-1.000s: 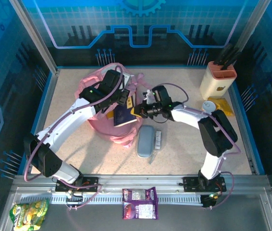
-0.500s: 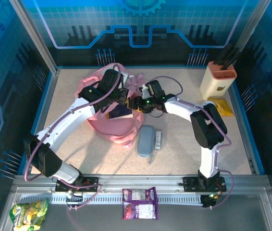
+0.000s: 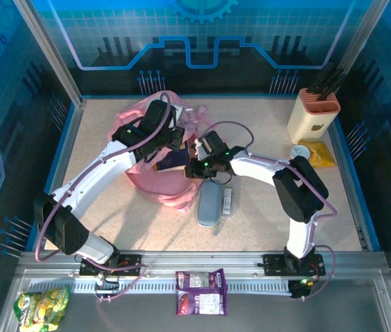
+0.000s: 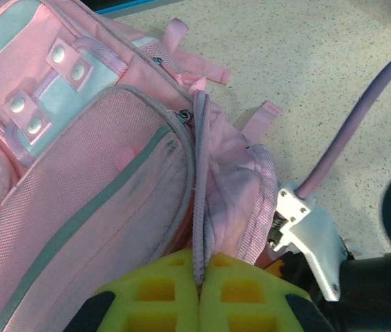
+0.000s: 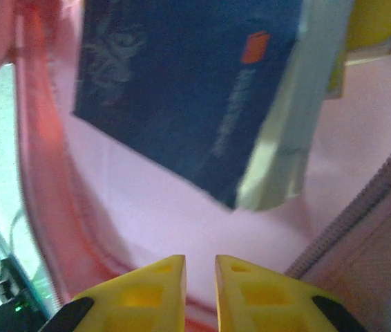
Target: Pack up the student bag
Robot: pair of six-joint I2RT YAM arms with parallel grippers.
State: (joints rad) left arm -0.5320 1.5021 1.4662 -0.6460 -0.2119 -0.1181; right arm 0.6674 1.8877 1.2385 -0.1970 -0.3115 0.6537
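The pink student bag [image 3: 155, 181] lies open at the table's left middle. My left gripper [image 3: 176, 138] is shut on the zip edge of the bag's mouth [image 4: 200, 207] and holds it up; in the left wrist view the left gripper [image 4: 200, 271] pinches that grey zip strip. My right gripper [image 3: 195, 168] is at the bag's mouth. In the right wrist view the right gripper [image 5: 200, 266] has its jaws a little apart with nothing between them, inside the bag's pink lining [image 5: 147, 228]. A dark blue book [image 5: 182, 90] lies loose inside, just beyond the fingertips.
A grey pencil case [image 3: 209, 202] lies just right of the bag, under my right arm. A knife block [image 3: 313, 114], a yellow packet [image 3: 321, 153] and a small white lid [image 3: 299, 151] sit at the back right. Snack packs [image 3: 201, 292] [image 3: 41, 306] lie below the front rail.
My right gripper carried the blue book leftward into the bag's mouth, opened and let it go, and has since narrowed. The left gripper kept its hold on the bag.
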